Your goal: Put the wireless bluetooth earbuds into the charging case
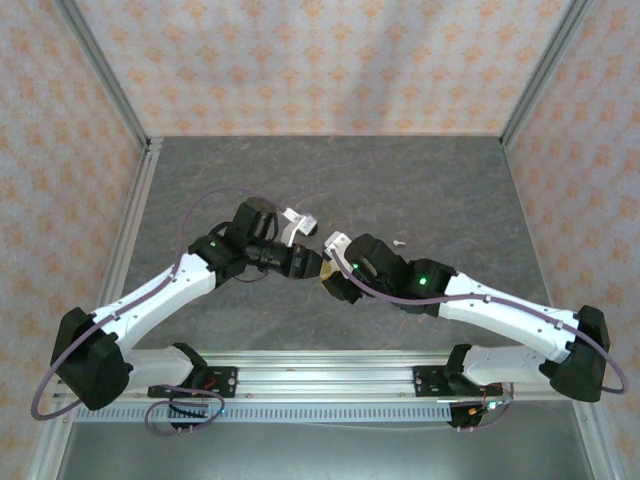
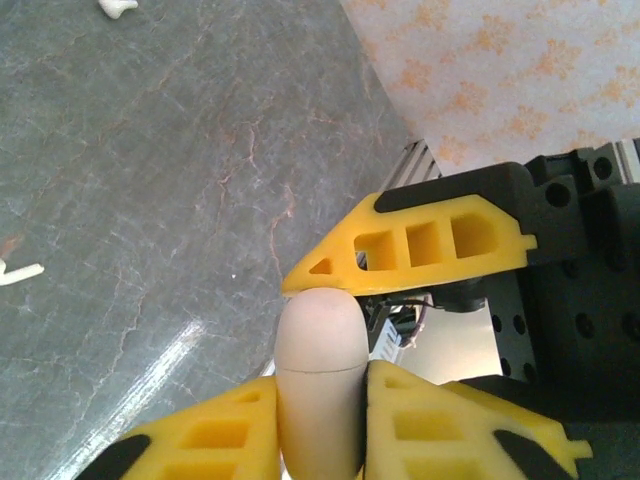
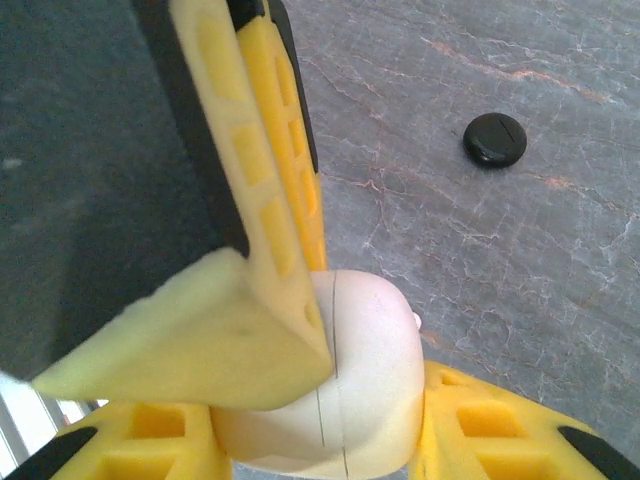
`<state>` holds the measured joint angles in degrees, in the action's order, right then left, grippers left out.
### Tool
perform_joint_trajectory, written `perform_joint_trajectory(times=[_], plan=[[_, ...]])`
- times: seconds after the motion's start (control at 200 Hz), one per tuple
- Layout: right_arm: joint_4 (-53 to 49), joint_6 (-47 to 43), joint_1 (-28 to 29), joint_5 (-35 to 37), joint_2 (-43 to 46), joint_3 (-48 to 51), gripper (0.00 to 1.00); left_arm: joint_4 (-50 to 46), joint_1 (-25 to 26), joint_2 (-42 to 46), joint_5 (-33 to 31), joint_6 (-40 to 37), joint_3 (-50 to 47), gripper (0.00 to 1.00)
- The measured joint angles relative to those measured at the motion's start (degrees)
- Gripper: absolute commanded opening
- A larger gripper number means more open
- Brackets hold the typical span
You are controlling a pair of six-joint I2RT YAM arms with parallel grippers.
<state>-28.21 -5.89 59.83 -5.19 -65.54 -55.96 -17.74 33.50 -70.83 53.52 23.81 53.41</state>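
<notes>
The charging case point(image 2: 318, 330) is a cream oval, closed, with its seam showing. My left gripper point(image 2: 322, 382) is closing on it, a yellow pad at each side. My right gripper point(image 3: 320, 425) is shut on the same case point(image 3: 378, 350) from the other end, and one of its fingers point(image 2: 400, 245) rests on the rounded tip. Both grippers meet over the middle of the table point(image 1: 320, 268). A white earbud point(image 2: 118, 6) lies on the table beyond them, and another white piece point(image 2: 20, 272) lies to the left. A white earbud point(image 1: 399, 242) lies just behind my right arm.
A closed black round case point(image 3: 494, 139) lies on the dark stone-patterned table point(image 1: 400, 180). Patterned walls stand on three sides, and an aluminium rail point(image 1: 320, 375) runs along the near edge at the arm bases.
</notes>
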Motion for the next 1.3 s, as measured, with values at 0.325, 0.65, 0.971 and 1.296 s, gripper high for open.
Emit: perform_joint_trajectory(times=[0.325,0.65,0.971,1.296], plan=[[-0.04,2.56,-0.33,0.09,3.56,0.0,0.63,-1.01,0.26,1.57,-3.19,-1.31,-0.11,0.03],[0.9,13.75,-8.04,-3.98,15.08,-0.13,0.66,8.17,-1.4,14.82,-12.5,2.34,-8.98,0.0],[11.61,28.74,-12.26,-19.76,14.32,0.76,0.66,20.2,-1.4,24.15,-16.52,9.31,-14.12,0.0],[23.91,36.72,-13.38,-29.2,10.34,2.51,0.55,28.04,-1.38,24.61,-13.73,14.97,-14.58,0.0]])
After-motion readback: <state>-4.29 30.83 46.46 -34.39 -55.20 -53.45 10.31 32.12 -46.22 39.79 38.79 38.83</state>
